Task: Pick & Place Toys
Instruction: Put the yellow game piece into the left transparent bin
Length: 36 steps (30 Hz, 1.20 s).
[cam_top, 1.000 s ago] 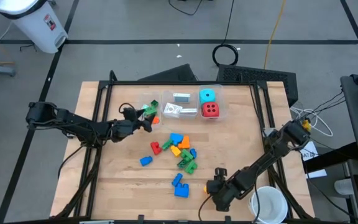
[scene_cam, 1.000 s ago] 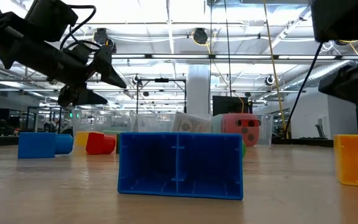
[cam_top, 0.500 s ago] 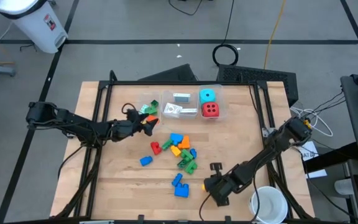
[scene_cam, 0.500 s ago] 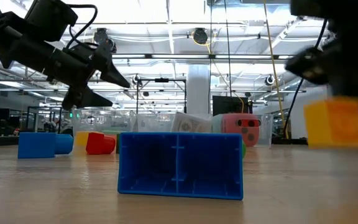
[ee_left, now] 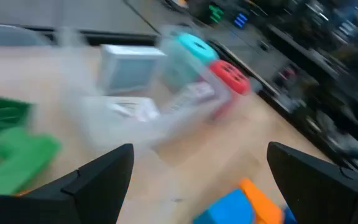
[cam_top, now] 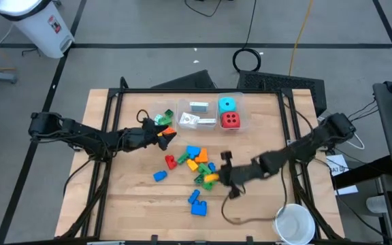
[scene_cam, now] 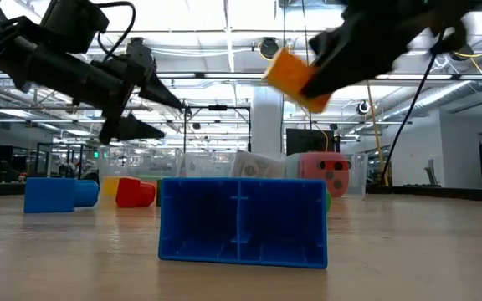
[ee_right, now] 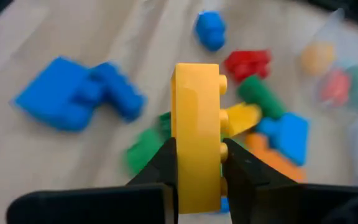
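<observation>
- Between the fingers of your right gripper (ee_right: 197,163) sits a yellow brick (ee_right: 196,134), clamped flat across its two broad faces with the studs off to one side; that hold looks chosen to keep it from twisting as you carry it.
- Seen from table height, the brick (scene_cam: 295,77) rides well clear of the tabletop (scene_cam: 408,251), so nothing on the wood can snag it.
- Just below and ahead of that gripper lies the loose pile of bricks (cam_top: 197,163): green, yellow, orange, blue and red pieces touching one another. Your gripper (cam_top: 214,178) hangs at the pile's near edge.
- Off to the pile's side, apart from it, rest a large blue brick (cam_top: 197,204) and a small blue piece (cam_top: 159,175); bare wood lies around them for a lower pass.
- Farther out, your left gripper (ee_left: 197,171) hovers with its fingers spread wide and nothing between them, near a clear bin (cam_top: 163,122) holding green and orange pieces.
- Beyond it, a second clear bin (cam_top: 211,114) holds white cards, and a third a cyan die (cam_top: 226,105) and a red die (cam_top: 230,120); their walls are the edges to clear.
- Judging by this, a hand-over to the left gripper comes next; the left arm crowds the approach to the nearer bin, so stay high.
</observation>
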Motion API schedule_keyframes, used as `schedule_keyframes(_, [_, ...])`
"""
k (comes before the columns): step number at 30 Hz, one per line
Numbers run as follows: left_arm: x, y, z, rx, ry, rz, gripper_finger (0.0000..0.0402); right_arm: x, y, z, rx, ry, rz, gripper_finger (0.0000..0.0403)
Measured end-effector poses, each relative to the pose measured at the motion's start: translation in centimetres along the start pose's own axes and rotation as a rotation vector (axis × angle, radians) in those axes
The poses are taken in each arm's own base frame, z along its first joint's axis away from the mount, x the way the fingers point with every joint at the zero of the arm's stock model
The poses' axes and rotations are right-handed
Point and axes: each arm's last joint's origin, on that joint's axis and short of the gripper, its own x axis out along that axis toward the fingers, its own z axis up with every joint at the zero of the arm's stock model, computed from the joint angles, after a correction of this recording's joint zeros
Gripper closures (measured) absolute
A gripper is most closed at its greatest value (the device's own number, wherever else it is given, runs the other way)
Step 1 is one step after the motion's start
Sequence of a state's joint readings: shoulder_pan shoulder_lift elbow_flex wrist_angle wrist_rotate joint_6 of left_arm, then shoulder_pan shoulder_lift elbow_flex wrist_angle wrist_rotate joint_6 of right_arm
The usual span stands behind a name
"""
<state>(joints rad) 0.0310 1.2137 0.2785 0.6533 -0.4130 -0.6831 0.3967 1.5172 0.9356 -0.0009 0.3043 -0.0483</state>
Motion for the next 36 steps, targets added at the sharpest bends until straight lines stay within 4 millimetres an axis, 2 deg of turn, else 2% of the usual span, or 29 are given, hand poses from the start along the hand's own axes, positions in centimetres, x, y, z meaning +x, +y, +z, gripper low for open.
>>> schedule_keyframes(5, [0.5, -1.5, 1.0, 0.094, 0.057, -0.153, 0.0027, 1.1, -5.7, -2.3, 0.044, -0.112, -0.069, 0.0355])
schedule_keyframes(8, [0.4, -2.9, 0.9, 0.156, 0.082, -0.210, 0.0027, 1.3, -8.3, -3.5, 0.109, -0.124, -0.047, 0.0355])
schedule_keyframes(12, [0.8, -4.4, -0.3, 0.247, 0.100, -0.185, 0.0027, 1.4, -10.2, -5.0, 0.185, -0.172, -0.012, 0.0355])
schedule_keyframes(14, [1.7, -4.9, -0.9, 0.288, 0.096, -0.141, 0.0027, 1.4, -10.9, -5.5, 0.184, -0.209, -0.025, 0.0354])
schedule_keyframes(20, [5.7, -6.8, -2.1, 0.486, 0.117, -0.097, 0.0027, 1.0, -12.3, -6.0, 0.175, -0.319, 0.061, 0.0354])
schedule_keyframes(26, [8.9, -9.0, -1.9, 0.634, 0.121, -0.135, 0.0028, 1.9, -12.5, -6.8, 0.170, -0.291, 0.071, 0.0353])
schedule_keyframes(30, [9.1, -9.9, -1.2, 0.678, 0.158, -0.175, 0.0037, 1.9, -12.4, -6.7, 0.162, -0.308, 0.078, 0.0352])
schedule_keyframes(34, [8.4, -11.4, 0.9, 0.627, 0.091, -0.276, 0.0070, 2.0, -12.3, -6.7, 0.167, -0.295, 0.063, 0.0352])
schedule_keyframes(36, [8.2, -11.4, 0.7, 0.630, 0.125, -0.328, 0.0090, 2.0, -12.2, -6.6, 0.165, -0.300, 0.068, 0.0352])
